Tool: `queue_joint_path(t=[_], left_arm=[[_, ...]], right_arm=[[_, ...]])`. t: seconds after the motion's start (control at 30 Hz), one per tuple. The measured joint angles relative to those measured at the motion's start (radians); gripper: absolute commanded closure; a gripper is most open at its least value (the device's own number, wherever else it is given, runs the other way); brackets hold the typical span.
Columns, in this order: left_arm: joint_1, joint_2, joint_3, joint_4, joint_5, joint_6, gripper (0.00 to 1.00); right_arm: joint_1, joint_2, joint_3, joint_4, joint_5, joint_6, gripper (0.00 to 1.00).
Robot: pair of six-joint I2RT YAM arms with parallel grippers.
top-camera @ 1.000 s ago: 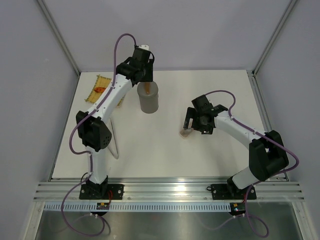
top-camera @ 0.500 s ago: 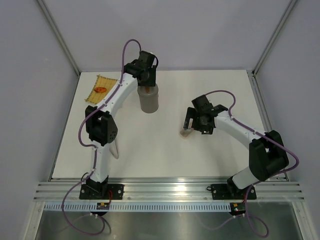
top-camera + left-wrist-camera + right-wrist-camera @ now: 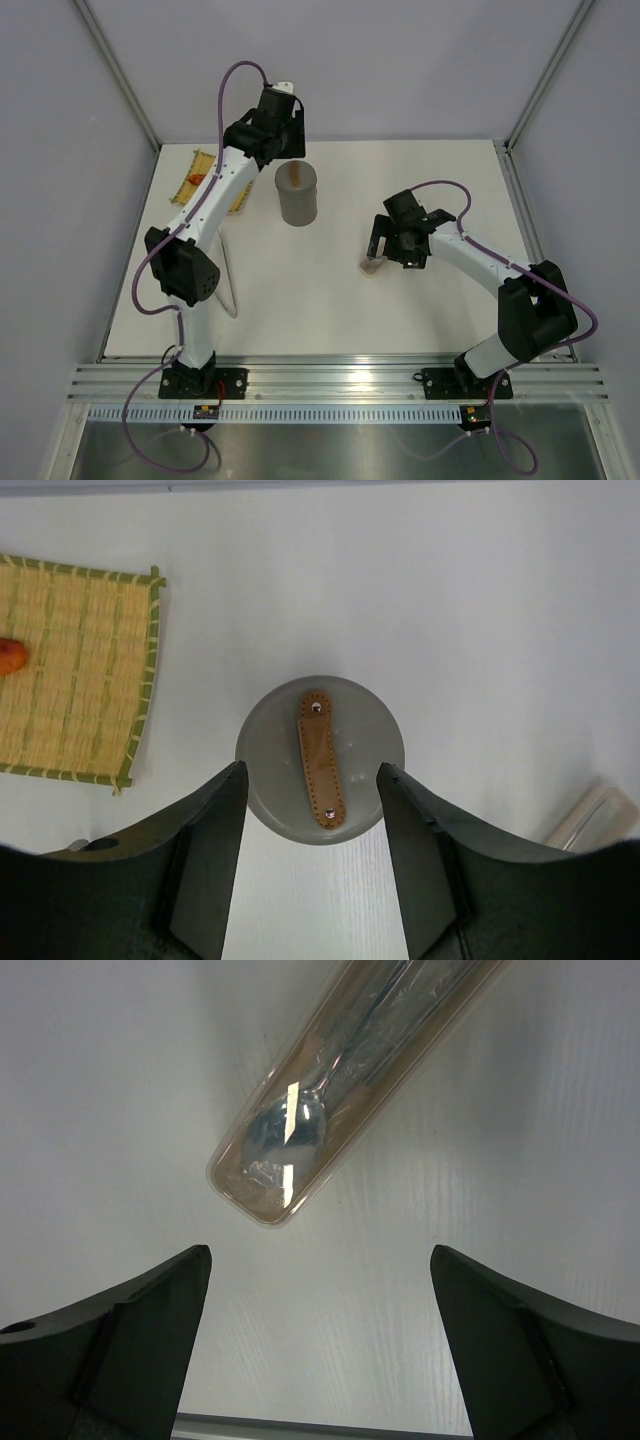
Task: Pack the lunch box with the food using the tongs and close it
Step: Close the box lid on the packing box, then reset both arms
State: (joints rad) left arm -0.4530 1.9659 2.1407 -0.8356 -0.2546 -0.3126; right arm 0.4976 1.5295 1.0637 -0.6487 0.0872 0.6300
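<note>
Since a second ago, my left gripper (image 3: 310, 772) has pulled up off the lunch box (image 3: 297, 205), jaws apart, empty. Its lid (image 3: 320, 755) sits on top, yet an orange food piece (image 3: 8, 657) lies on the mat (image 3: 70, 670): I risk closing without it. Meanwhile my right gripper (image 3: 320, 1260) gapes over the cutlery case (image 3: 340, 1090).

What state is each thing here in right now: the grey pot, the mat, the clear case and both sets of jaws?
Lunch box: upright, closed.
Lid: on the lunch box, brown handle up.
Mat: flat, one orange food piece on it.
Cutlery case: lying flat, spoon inside.
Left jaws: open, holding nothing, over the lid.
Right jaws: wide open, empty, over the cutlery case.
</note>
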Motion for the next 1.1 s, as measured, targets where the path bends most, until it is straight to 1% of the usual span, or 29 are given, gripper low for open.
queue_joint_path(t=[0.2, 0.23, 0.37, 0.5, 0.63, 0.7, 0.87, 0.97, 1.0, 1.1], left_arm=[[0.0, 0.086, -0.137, 0.031, 0.016, -0.024, 0.45], [-0.002, 0.092, -0.135, 0.076, 0.031, -0.034, 0.45], [-0.003, 0.091, -0.13, 0.066, 0.042, -0.043, 0.44], [-0.008, 0.084, -0.105, 0.001, 0.041, -0.043, 0.43], [-0.029, 0.025, -0.105, -0.045, 0.034, -0.035, 0.42], [-0.049, -0.046, -0.118, -0.043, 0.031, -0.034, 0.42], [-0.114, -0.33, -0.252, -0.001, -0.008, -0.02, 0.38], [-0.16, -0.517, -0.37, 0.035, -0.046, -0.016, 0.32], [-0.171, -0.579, -0.422, 0.042, -0.048, -0.016, 0.27], [-0.177, -0.75, -0.585, 0.062, -0.049, -0.024, 0.2]], right_arm=[[0.0, 0.0, 0.0, 0.0, 0.0, 0.0, 0.01], [0.0, 0.0, 0.0, -0.001, 0.0, 0.0, 0.01], [0.001, 0.0, 0.0, -0.003, 0.001, 0.0, 0.01], [0.001, 0.0, 0.0, -0.003, 0.001, 0.0, 0.01], [0.001, 0.0, 0.0, -0.003, 0.001, 0.0, 0.01], [0.001, -0.002, 0.0, -0.003, 0.003, 0.001, 0.01], [0.003, -0.03, 0.0, -0.012, 0.032, 0.005, 0.01], [0.004, -0.06, 0.006, -0.034, 0.065, 0.012, 0.01], [0.005, -0.07, 0.011, -0.041, 0.08, 0.014, 0.0], [0.005, -0.099, 0.019, -0.057, 0.122, 0.019, 0.01]])
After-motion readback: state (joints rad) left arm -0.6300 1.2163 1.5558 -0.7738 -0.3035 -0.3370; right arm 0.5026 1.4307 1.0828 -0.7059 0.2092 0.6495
